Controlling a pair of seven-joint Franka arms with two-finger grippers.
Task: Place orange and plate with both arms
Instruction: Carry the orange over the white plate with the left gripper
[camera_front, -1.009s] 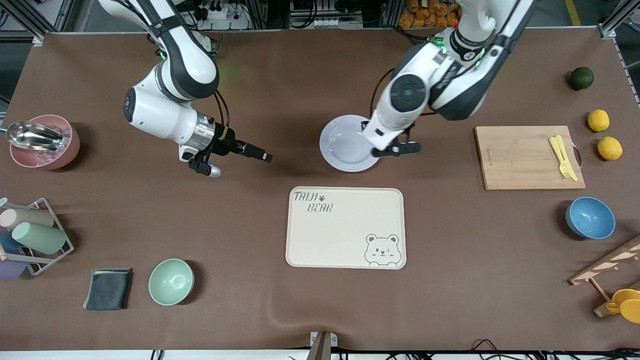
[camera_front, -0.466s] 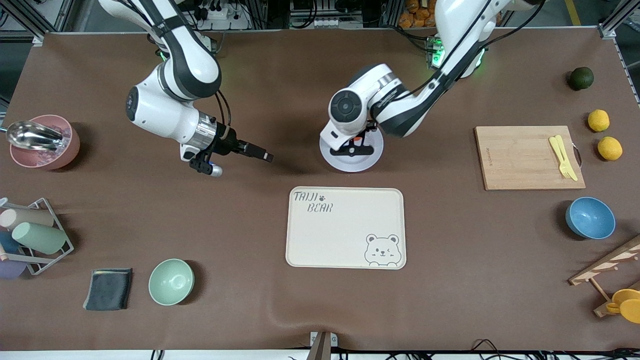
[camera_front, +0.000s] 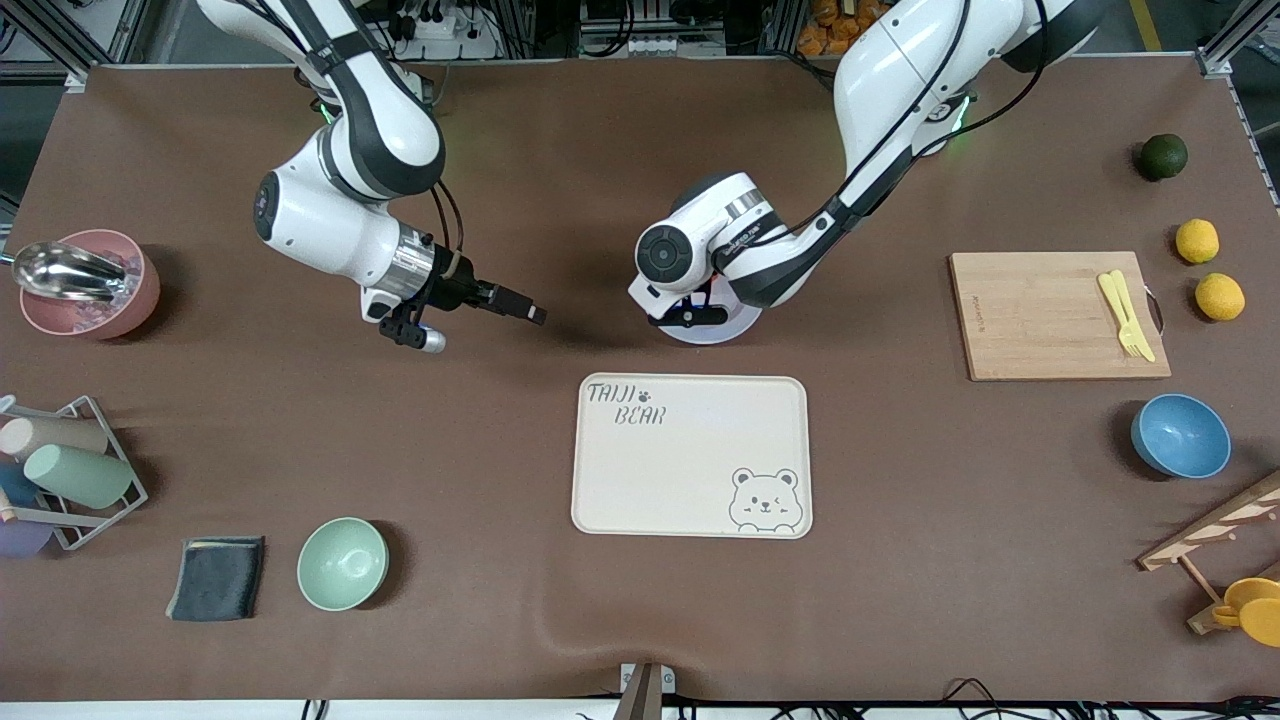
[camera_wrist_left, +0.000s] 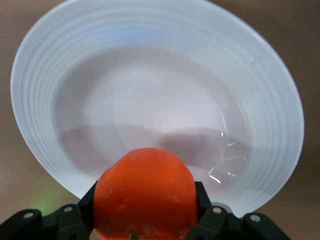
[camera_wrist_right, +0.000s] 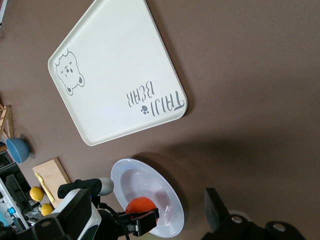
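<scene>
The pale plate (camera_front: 716, 333) lies on the table just farther from the front camera than the cream bear tray (camera_front: 690, 470); the left arm's wrist covers most of it. My left gripper (camera_front: 690, 315) hangs low over the plate's bowl, shut on the orange (camera_wrist_left: 145, 180). In the left wrist view the ribbed plate rim (camera_wrist_left: 40, 100) fills the picture around the fruit. The right wrist view shows the plate (camera_wrist_right: 170, 202), the orange (camera_wrist_right: 139, 205) and the left gripper (camera_wrist_right: 145, 222) from the side. My right gripper (camera_front: 525, 310) waits open and empty above bare table, beside the plate toward the right arm's end.
A wooden board (camera_front: 1040, 315) with a yellow fork (camera_front: 1125, 312), two yellow fruits (camera_front: 1197, 240), a dark green fruit (camera_front: 1163, 156) and a blue bowl (camera_front: 1180, 435) lie toward the left arm's end. A mint bowl (camera_front: 342, 563), grey cloth (camera_front: 217, 577), cup rack (camera_front: 70, 470) and pink bowl (camera_front: 85, 285) sit toward the right arm's end.
The left arm has swung its wrist across the plate toward the right arm's end, carrying the orange from the plate's edge to over its middle. The right arm has barely moved.
</scene>
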